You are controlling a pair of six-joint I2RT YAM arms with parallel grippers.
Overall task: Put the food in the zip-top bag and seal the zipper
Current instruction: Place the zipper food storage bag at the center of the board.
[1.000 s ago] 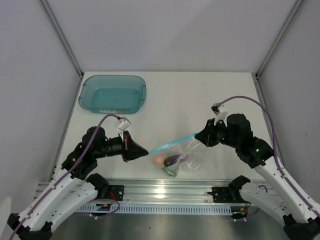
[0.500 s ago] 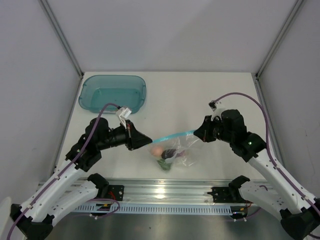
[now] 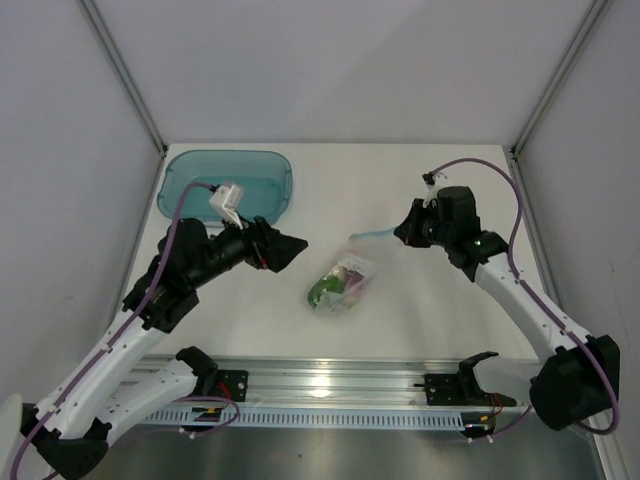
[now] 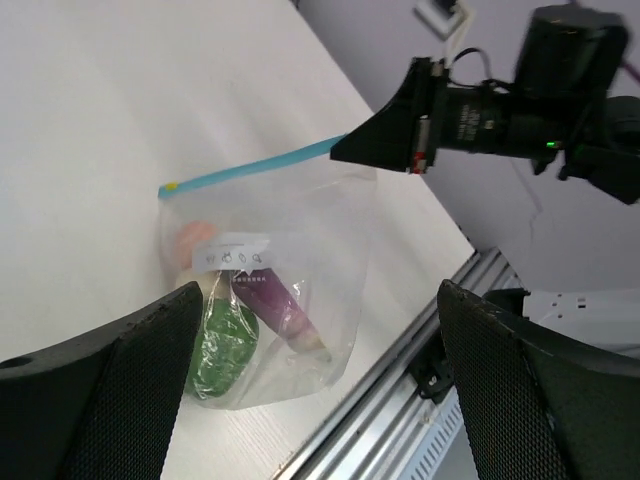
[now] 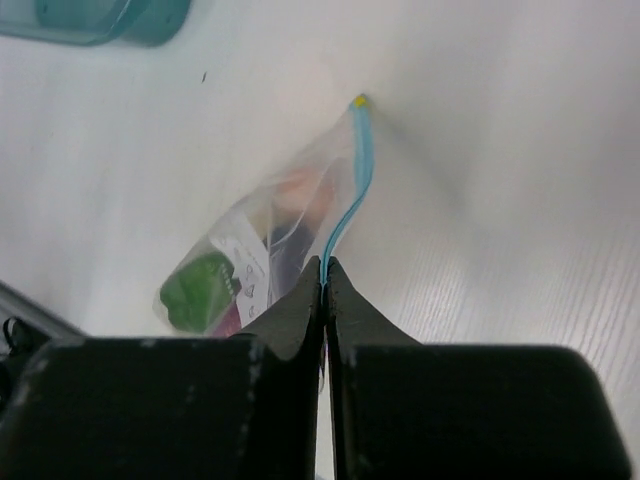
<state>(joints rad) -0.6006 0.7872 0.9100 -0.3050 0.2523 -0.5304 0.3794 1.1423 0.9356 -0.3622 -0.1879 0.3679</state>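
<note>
Zip-top bag, food inside, is pinched at the zipper by the right gripper; left gripper is spread apart, empty.

Right wrist view: tub cut off by top edge. End of zipper hidden inside right gripper pinch. One pale ball half-hidden behind label.

The clear zip-top bag hangs slanted from its light-blue zipper, of which one end is pinched in the jaws of the right gripper. Inside, at the bottom, a green pepper, a purple eggplant and a pale pinkish ball lie close together.
</note>
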